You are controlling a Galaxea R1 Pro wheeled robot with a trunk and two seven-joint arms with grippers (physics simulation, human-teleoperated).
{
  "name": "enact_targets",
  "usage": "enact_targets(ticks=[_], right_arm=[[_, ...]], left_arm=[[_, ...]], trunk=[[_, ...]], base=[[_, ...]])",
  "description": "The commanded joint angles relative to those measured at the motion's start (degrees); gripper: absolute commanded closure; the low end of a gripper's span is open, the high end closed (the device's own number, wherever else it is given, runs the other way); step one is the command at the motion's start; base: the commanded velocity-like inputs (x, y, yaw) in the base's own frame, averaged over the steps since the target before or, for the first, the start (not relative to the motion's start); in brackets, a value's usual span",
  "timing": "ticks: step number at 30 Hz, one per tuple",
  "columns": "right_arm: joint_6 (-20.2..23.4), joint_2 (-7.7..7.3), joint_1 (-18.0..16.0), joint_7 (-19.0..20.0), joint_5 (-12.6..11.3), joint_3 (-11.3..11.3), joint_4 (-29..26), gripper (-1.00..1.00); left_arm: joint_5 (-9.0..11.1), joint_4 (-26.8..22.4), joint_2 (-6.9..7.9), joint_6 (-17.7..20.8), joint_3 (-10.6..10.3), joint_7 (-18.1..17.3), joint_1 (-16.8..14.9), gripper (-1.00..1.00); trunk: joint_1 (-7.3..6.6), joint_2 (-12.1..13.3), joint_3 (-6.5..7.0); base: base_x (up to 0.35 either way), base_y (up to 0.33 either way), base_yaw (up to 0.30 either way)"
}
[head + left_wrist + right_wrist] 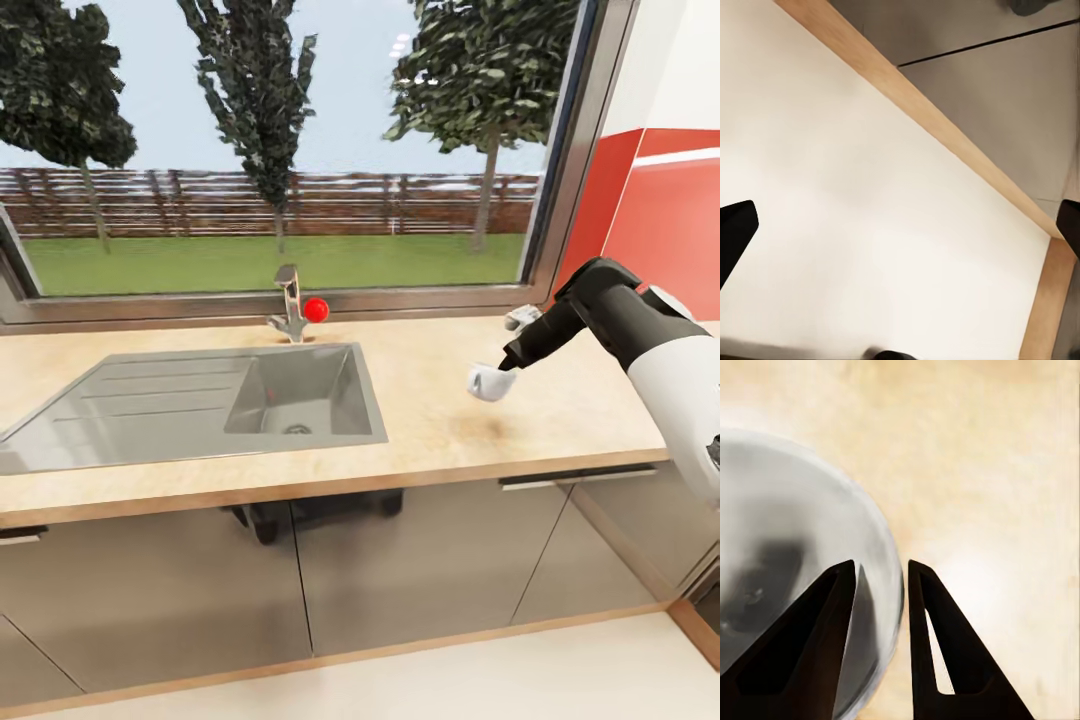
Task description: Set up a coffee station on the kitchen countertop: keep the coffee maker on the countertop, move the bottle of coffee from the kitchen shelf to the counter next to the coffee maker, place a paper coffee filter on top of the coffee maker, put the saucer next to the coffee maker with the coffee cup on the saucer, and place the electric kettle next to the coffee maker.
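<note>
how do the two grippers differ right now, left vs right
The right gripper pinches the rim of the white coffee cup above the countertop; the left gripper holds nothing. The right's fingers sit close together, the left's far apart, pointing down at the floor. Both have dark fingers.

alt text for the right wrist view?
The right end effector pinches the rim of a white cup, one finger inside and one outside, over a beige countertop.
</note>
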Motion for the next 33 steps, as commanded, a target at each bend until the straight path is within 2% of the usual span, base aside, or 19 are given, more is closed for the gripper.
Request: enact_targets(ticks=[1,5,6,7,8,9,12,14,15,20,33], right_arm=[[0.5,0.1,-0.1,0.6,0.5,0.2,-0.7,1.0],[1.4,1.62,-0.2,0.5,1.8,0.2,-3.7,1.0],[1.9,2.77,-0.2,0.5,4.3,0.1,-5.2,1.0],[2.0,3.28,-0.2,0.5,5.3,0.1,-5.6,1.0],[2.2,4.91,-0.3,0.5,8.4,0.0,-6.4,1.0],[2.3,5.99,-0.3,0.5,10.3,0.0,-6.7,1.0],[2.5,7.96,-0.4,0.0,12.9,-0.1,-7.0,1.0],[2.5,8.79,-0.5,-0.7,13.6,-0.1,-7.1,1.0],[2.6,10.05,-0.6,-2.5,14.3,-0.1,-7.1,1.0],[2.6,13.01,-0.8,-5.8,14.8,-0.3,-7.2,1.0],[2.7,13.68,-0.8,-6.3,14.8,-1.2,-9.4,1.0]], left_arm=[[-0.2,0.0,0.02,0.2,0.4,-0.2,0.0,-1.0],[-0.2,0.0,0.06,0.2,0.4,-0.3,0.0,-1.0],[-0.2,0.0,0.07,0.2,0.4,-0.3,0.0,-1.0],[-0.2,0.0,0.08,0.2,0.4,-0.3,0.0,-1.0],[-0.2,0.0,0.08,0.2,0.4,-0.3,0.0,-1.0],[-0.2,0.0,0.08,0.2,0.4,-0.3,0.0,-1.0],[-0.2,0.0,0.13,0.2,0.4,-0.3,0.0,-1.0],[-0.2,0.0,0.14,0.2,0.4,-0.3,0.0,-1.0],[-0.2,0.0,0.16,0.2,0.4,-0.3,0.0,-1.0],[-0.2,0.0,0.17,0.2,0.4,-0.3,0.0,-1.0],[-0.2,0.0,0.17,0.2,0.4,-0.3,0.0,-1.0]], trunk=[[-0.23,0.4,0.12],[-1.11,2.0,0.84],[-1.33,2.4,1.02],[-1.55,2.8,1.2],[-1.55,2.8,1.2],[-1.55,2.8,1.2],[-1.55,2.8,1.2],[-1.55,2.8,1.2],[-1.55,2.8,1.2],[-2.43,4.4,1.92],[-2.43,4.4,1.92]], base=[[0.0,0.0,0.0],[0.0,0.0,0.0],[0.0,0.0,0.0],[0.0,0.0,0.0],[0.0,0.0,0.0],[0.0,0.0,0.0],[0.0,0.0,0.0],[0.0,0.0,0.0],[0.0,0.0,0.0],[0.0,0.0,0.0],[0.0,0.0,0.0]])
